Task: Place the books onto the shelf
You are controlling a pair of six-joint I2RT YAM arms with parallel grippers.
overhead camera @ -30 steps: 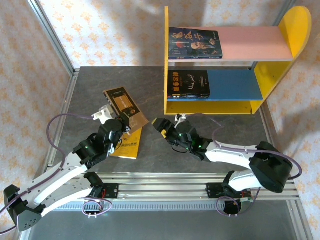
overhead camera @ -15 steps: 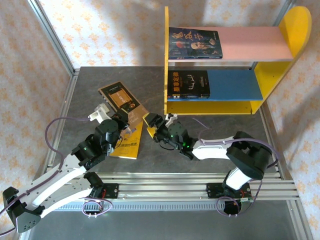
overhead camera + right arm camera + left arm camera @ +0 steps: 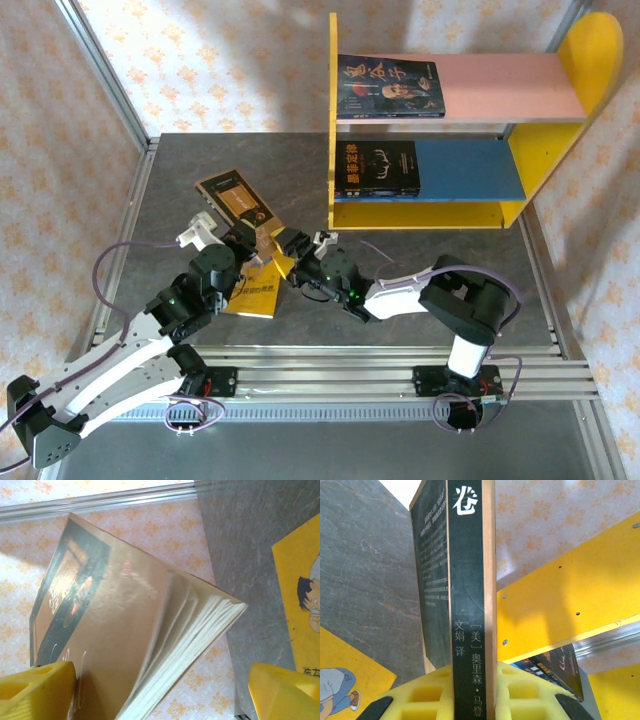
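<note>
Top view, single moment.

- The left gripper (image 3: 248, 248) clamps the near end of the tan-edged book (image 3: 236, 198). This book is held clear of the table (image 3: 200, 160) and tilted, with its far end pointing up-left.
- The right gripper (image 3: 300, 245) has its fingers spread and sits just beside the near right corner of that same book.
- The yellow book (image 3: 256, 298) lies flat on the table, partly under the left arm.
- The shelf (image 3: 590, 55) stands at the far right. The upper book (image 3: 388, 85) lies on the pink board (image 3: 510, 85), and the lower book (image 3: 375, 167) lies on the blue board (image 3: 470, 167).

Left hand (image 3: 251, 253) clamped tight — right hand (image 3: 291, 251) spread wide, close together
</note>
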